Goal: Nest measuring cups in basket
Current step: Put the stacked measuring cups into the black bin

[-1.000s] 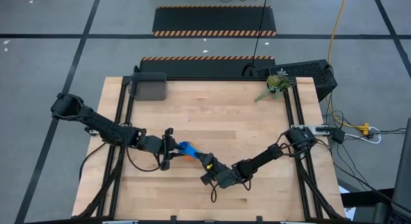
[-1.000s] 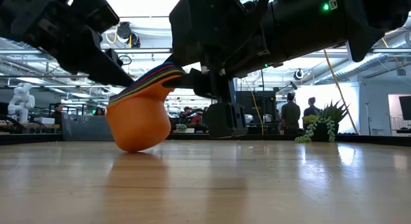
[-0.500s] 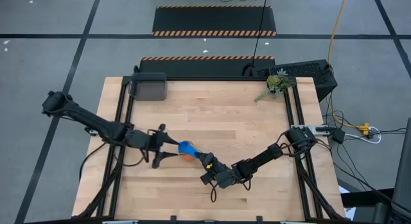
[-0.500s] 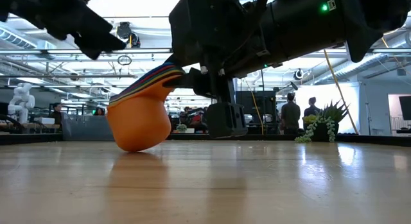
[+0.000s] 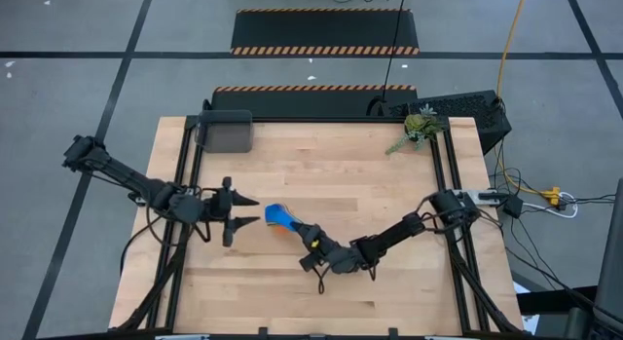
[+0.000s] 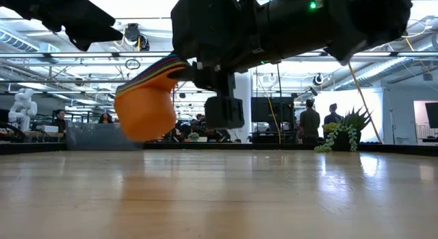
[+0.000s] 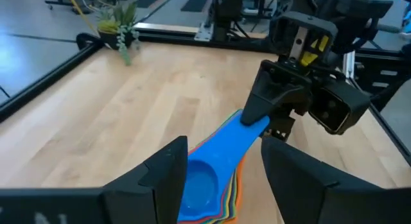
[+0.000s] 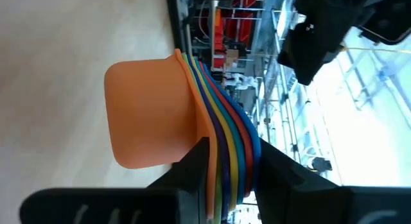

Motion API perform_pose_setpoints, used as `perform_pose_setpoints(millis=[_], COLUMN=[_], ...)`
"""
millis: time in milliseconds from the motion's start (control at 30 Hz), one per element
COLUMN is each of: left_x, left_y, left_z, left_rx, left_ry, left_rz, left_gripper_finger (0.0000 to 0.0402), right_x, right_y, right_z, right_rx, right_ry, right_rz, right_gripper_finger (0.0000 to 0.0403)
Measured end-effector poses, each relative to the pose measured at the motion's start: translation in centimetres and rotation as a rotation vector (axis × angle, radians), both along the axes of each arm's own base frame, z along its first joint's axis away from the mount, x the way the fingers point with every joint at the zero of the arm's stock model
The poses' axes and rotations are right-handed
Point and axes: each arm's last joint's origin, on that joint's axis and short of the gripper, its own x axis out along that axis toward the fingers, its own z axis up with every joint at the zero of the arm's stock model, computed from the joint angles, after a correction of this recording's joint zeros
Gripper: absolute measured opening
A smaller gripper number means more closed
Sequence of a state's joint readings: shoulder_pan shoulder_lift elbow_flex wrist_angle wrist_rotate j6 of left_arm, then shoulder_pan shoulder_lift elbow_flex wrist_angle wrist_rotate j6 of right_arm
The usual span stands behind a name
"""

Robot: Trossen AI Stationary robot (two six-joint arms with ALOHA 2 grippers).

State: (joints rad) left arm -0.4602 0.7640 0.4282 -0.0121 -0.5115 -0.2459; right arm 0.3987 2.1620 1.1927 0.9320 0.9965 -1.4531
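The measuring cups sit nested in one stack, orange outermost and a blue one on top. They hang near the table's middle, clear of the wood. My right gripper is shut on the stacked handles. My left gripper is open, just left of the stack, with its fingers pointing at it and touching nothing. The dark grey basket stands at the far left corner of the table. My right gripper pinches the stacked flat handles of the cups between its two fingers. It comes roughly level from the table's right and near side, along the handles. The stack is lifted clear of the table, with the bowls hanging beyond the fingertips and tilted.
A green plant sprig stands at the far right corner. Bare wood lies between the stack and the basket. Black rails run along the table's left and right sides. People stand in the room beyond the table.
My left gripper has drawn back from the cups toward the table's left edge. My right gripper has risen, lifting the stack: the orange bowl rested on the wood before and now hangs clear, shifted slightly toward the far side.
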Motion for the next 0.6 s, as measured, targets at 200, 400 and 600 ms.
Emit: perform_pose_setpoints(millis=[200, 400, 600], left_x=[-0.2, -0.3, -0.6], left_y=[-0.1, -0.2, -0.5], left_z=[-0.1, -0.1, 0.0], left_rx=[0.024, 0.048, 0.115], left_ry=[0.011, -0.002, -0.008], left_rz=[0.024, 0.074, 0.093], left_gripper_finger=[0.0191, 0.0203, 0.0204], right_x=[0.5, 1.0, 1.4], right_y=[-1.4, -2.9, -5.2], right_z=[0.7, 1.7, 4.0], right_rx=[-0.058, -0.027, 0.017], right_ry=[-0.015, -0.053, -0.109], right_rz=[-0.021, -0.032, 0.016], right_gripper_finger=[0.0071, 0.0072, 0.0071])
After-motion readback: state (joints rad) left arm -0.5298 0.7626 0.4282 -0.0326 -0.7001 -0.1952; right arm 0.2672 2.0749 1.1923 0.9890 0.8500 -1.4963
